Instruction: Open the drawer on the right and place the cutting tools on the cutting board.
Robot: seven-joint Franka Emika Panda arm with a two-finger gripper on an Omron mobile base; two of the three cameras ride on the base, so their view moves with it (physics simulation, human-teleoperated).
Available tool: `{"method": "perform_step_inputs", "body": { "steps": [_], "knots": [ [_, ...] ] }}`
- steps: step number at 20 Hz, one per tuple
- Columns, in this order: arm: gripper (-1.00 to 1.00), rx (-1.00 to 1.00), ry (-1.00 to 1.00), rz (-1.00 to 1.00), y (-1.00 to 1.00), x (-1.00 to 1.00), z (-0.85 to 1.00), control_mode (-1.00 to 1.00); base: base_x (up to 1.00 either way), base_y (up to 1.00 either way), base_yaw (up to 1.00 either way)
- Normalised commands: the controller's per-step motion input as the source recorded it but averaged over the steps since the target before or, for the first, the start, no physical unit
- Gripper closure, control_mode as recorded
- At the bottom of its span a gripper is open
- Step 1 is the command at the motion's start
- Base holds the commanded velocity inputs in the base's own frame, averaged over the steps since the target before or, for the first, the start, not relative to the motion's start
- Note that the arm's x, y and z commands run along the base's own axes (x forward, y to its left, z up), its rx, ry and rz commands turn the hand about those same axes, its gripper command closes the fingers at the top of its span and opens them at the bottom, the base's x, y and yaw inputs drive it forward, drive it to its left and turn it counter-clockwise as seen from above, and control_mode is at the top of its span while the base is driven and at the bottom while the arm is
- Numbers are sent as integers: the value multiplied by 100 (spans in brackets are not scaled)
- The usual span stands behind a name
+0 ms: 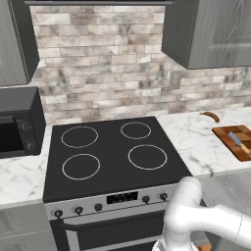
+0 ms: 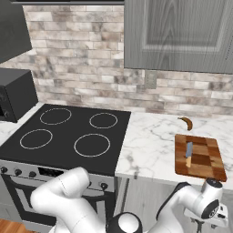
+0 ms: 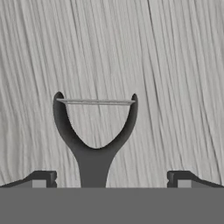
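Note:
My gripper [image 3: 112,179] is open and looks straight down at the grey wood-grain floor of the drawer [image 3: 175,65]. A dark Y-shaped peeler [image 3: 93,144] with a thin blade across its fork lies flat there; its handle runs down between my two fingertips [image 3: 41,179], touching neither. In the right base view my hand [image 2: 210,207] hangs low, in front of the counter and below the cutting board [image 2: 207,159]. The cutting board [image 1: 230,133] is reddish-brown and checkered. One of the cutting tools [image 2: 189,154], bluish blade and tan handle, lies on its left half [image 1: 238,142].
A curved brown-orange thing [image 2: 185,122] lies on the marble counter [image 2: 150,145] behind the board. The black four-ring stove [image 1: 112,154] with its knob panel stands to the left, a black microwave [image 1: 17,122] further left. Grey wall cabinets [image 2: 182,34] hang above.

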Motion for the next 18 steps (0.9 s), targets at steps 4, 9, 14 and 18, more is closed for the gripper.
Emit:
{"method": "perform_step_inputs", "body": {
  "steps": [4, 9, 14, 18],
  "knots": [
    [-100, 0, 0, 0, 0, 0, -10, -100, 0, 0, 0],
    [-100, 0, 0, 0, 0, 0, -12, -100, 0, 0, 0],
    [-100, 0, 0, 0, 0, 0, -14, -100, 0, 0, 0],
    [-100, 0, 0, 0, 0, 0, -15, -100, 0, 0, 0]
  ]
}}
